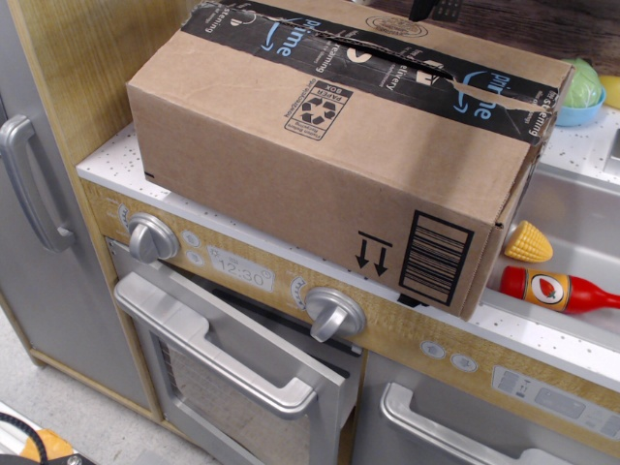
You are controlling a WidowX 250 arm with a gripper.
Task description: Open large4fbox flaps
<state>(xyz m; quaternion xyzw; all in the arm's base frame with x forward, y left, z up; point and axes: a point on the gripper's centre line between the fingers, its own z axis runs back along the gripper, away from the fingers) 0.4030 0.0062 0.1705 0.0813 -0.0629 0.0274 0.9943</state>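
Observation:
The large4fbox (pixel 320 165) is a big brown cardboard box lying across the white speckled counter (pixel 116 160) of a toy kitchen. A recycling mark is printed on its top, and a barcode and two down-arrows on its near side. Its top flaps (pixel 387 27) lie shut and flat. Black "prime" tape (pixel 291 39) runs along the top and is torn open along the seam. A dark part at the top edge, just above the box's far side, looks like my gripper (pixel 431 8). Most of it is out of frame, so its jaws do not show.
A sink (pixel 581 228) to the right of the box holds a toy corn cob (pixel 528 242) and a red ketchup bottle (pixel 557 289). A blue bowl with a green ball (pixel 584 92) stands behind. Below are the oven knobs (pixel 150 237) and the oven door handle (pixel 223 363), with the door ajar.

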